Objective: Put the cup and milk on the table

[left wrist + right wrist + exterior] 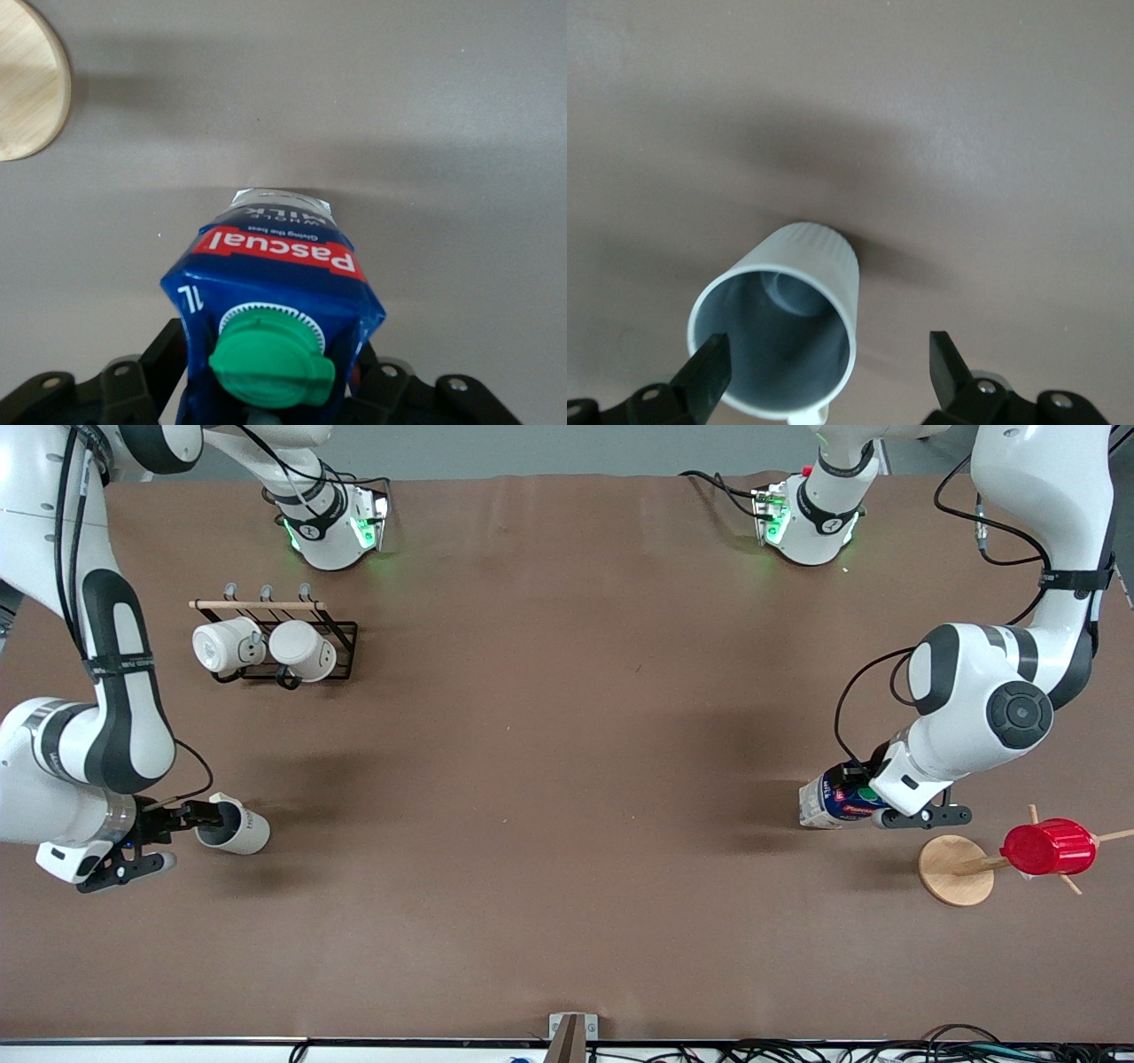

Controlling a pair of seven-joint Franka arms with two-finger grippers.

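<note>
The cup (237,829) is a pale grey mug with a darker inside, on the table (567,797) near the right arm's end, its mouth turned toward my right gripper (188,835). In the right wrist view the cup (784,328) sits between the open fingers (709,372), nearer one finger and with a wide gap to the other. My left gripper (886,795) is closing on the milk (837,802), a blue carton with a red label and green cap, tilted with its white bottom at the table. The left wrist view shows the milk (275,274) between the left gripper's fingers.
A black rack (341,646) with two white mugs (266,648) stands nearer the right arm's base. A round wooden disc (955,870) with pegs carries a red ribbed cup (1047,847) close beside the milk, nearer the front camera; the disc also shows in the left wrist view (27,84).
</note>
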